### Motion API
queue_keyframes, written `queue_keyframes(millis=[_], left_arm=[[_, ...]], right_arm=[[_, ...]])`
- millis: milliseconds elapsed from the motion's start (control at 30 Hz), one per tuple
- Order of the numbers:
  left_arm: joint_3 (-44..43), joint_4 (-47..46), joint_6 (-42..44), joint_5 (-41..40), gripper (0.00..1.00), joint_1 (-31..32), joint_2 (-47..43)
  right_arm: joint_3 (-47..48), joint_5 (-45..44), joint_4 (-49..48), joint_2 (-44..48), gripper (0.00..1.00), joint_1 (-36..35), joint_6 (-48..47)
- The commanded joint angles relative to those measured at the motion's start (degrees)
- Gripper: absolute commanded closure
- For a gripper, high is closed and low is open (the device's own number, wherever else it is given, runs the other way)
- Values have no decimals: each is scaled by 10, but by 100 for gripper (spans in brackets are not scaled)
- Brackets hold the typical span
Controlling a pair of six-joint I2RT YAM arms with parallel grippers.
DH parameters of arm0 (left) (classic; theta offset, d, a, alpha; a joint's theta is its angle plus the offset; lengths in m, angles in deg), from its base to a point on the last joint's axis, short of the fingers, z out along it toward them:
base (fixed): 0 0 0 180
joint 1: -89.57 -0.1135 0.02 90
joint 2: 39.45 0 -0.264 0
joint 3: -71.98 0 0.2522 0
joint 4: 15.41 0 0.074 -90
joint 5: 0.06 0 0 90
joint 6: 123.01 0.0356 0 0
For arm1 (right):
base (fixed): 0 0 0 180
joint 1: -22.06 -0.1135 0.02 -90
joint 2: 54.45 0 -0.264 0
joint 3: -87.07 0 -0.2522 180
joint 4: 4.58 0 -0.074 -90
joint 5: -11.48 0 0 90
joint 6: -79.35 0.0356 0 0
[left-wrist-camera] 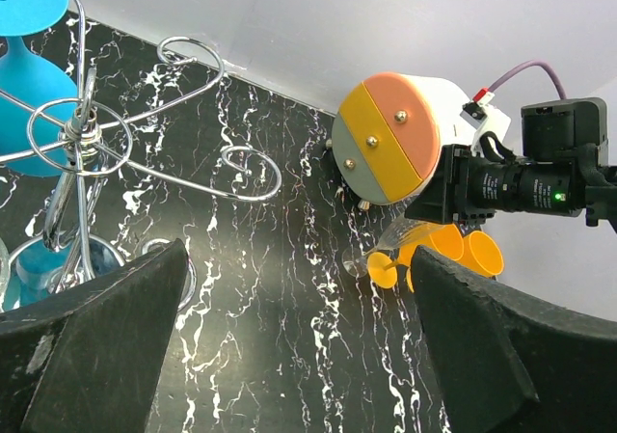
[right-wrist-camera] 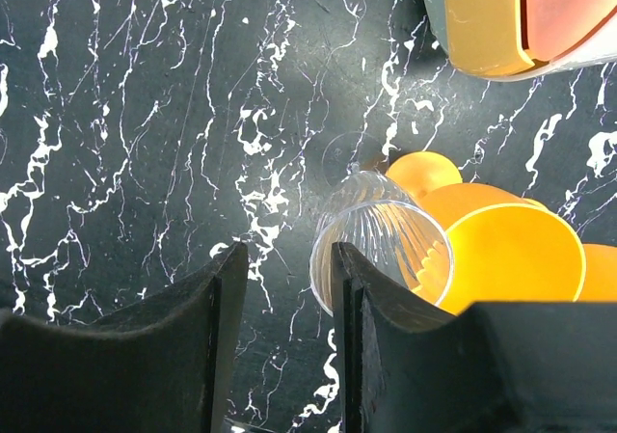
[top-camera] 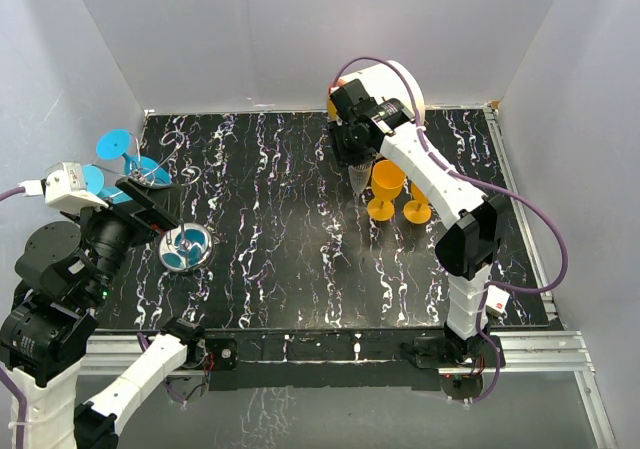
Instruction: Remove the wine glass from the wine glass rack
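The wine glass rack (top-camera: 152, 174) is a chrome wire stand with a shiny disc base (top-camera: 186, 247) at the left. Blue wine glasses (top-camera: 116, 145) hang from its curled arms. In the left wrist view its post (left-wrist-camera: 77, 139) and a blue glass (left-wrist-camera: 29, 115) sit at the left. My left gripper (top-camera: 160, 209) is open and empty beside the rack (left-wrist-camera: 299, 255). A clear ribbed wine glass (top-camera: 358, 181) stands upright on the table next to two orange glasses (top-camera: 386, 185). My right gripper (top-camera: 355, 154) hovers above it, mostly closed. The clear glass (right-wrist-camera: 386, 245) lies mostly outside the gap, partly behind the right finger.
A round white-and-orange drawer cabinet (top-camera: 395, 84) stands at the back, close behind the right gripper; it also shows in the left wrist view (left-wrist-camera: 395, 139) and the right wrist view (right-wrist-camera: 521, 18). The black marbled table (top-camera: 290, 229) is walled by white panels.
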Motion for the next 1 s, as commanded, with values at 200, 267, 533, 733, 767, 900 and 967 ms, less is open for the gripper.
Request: queue_keyframes(millis=[200, 267, 533, 733, 767, 900, 967], left_arm=[[-4, -6, -3, 7, 1, 4, 11], [-4, -4, -3, 6, 1, 4, 11], [-2, -8, -3, 7, 1, 3, 12], [-3, -11, -3, 13, 1, 4, 15], [-3, -11, -3, 14, 1, 4, 15], [-3, -8, -4, 13, 1, 4, 15], [-3, -8, -4, 12, 1, 4, 15]], right_arm=[[-17, 2, -36, 14, 72, 6, -13], [-24, 8, -43, 18, 75, 6, -21], [-54, 24, -75, 44, 88, 7, -46], [-68, 33, -86, 59, 90, 12, -53], [-70, 36, -88, 60, 90, 12, -54], [-73, 33, -88, 59, 91, 14, -53], [-75, 27, -87, 56, 91, 15, -53]])
